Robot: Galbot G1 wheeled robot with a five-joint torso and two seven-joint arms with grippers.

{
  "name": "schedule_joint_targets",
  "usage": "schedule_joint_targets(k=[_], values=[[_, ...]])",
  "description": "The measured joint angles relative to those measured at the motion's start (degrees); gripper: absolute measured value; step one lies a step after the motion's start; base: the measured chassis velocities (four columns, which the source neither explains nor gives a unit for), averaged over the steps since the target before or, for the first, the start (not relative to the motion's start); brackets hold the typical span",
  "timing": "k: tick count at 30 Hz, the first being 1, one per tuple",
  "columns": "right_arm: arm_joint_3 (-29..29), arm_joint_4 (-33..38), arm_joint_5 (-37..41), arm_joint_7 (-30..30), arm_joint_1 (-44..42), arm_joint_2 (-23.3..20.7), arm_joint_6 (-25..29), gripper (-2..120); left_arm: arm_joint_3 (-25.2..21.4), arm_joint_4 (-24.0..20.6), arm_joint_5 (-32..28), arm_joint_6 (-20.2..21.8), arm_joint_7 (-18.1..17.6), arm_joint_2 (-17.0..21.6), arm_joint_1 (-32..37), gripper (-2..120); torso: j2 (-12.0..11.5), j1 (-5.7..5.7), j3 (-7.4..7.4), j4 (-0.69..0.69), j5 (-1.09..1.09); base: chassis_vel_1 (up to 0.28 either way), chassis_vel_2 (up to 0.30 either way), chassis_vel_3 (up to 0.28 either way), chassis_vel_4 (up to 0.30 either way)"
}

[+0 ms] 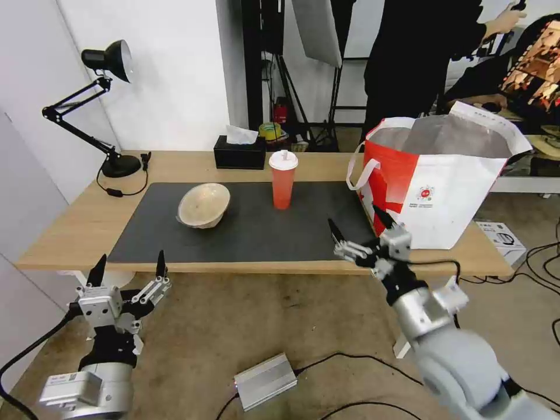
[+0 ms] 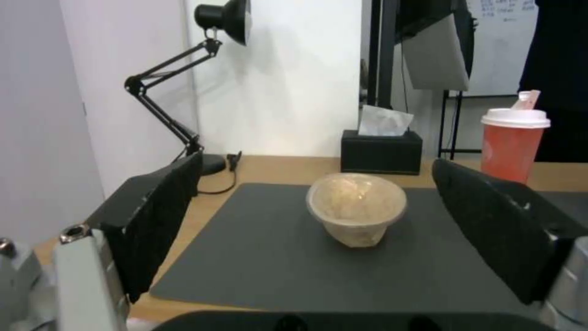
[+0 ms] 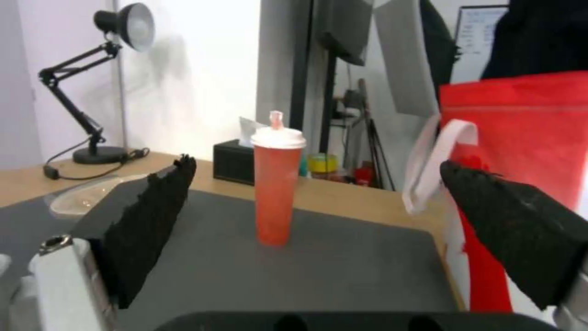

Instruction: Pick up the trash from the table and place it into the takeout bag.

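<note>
On the table point(image 1: 87, 221), a shallow beige bowl point(image 1: 203, 204) sits at the left of the dark mat point(image 1: 262, 233), and a tall red cup with a white lid point(image 1: 283, 179) stands mid-mat. The white-and-red takeout bag point(image 1: 437, 181) stands open at the table's right end. My left gripper point(image 1: 129, 262) is open, low in front of the table's front edge and facing the bowl point(image 2: 356, 209). Over the mat's front right corner, beside the bag, my right gripper point(image 1: 354, 219) is open and faces the cup point(image 3: 277, 184). Neither gripper holds anything.
A black tissue box point(image 1: 239, 153) and a black desk lamp point(image 1: 105, 105) stand along the table's back and left. A silver box point(image 1: 265, 379) and cables lie on the floor in front. A white carton point(image 1: 501, 236) sits on the floor at the right.
</note>
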Motion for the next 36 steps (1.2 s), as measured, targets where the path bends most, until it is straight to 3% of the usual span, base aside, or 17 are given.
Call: schedule_joint_targets(k=[9,26,36], values=[[1.2,1.0,-9.3,-1.2,-9.5,10.1,2.9,100,0.4,-0.1,1.2,-1.1,0.3,0.7,0.7,100,0.0,0.0,0.0,-0.01,0.0,0.0,0.0,0.0,0.0],[3.0,6.1,-19.2,-1.6,-16.8,17.1,4.0,100,0.4,-0.3,1.9,-1.9,0.6,1.2,0.9,100,0.0,0.01,0.01,0.0,0.0,0.0,0.0,0.0,0.0],[9.5,8.9,-15.9,-2.0,-19.4,16.9,4.1,100,0.9,-0.9,2.0,-2.6,1.8,1.2,0.8,100,0.0,0.01,0.01,0.0,0.01,0.0,0.0,0.0,0.0]])
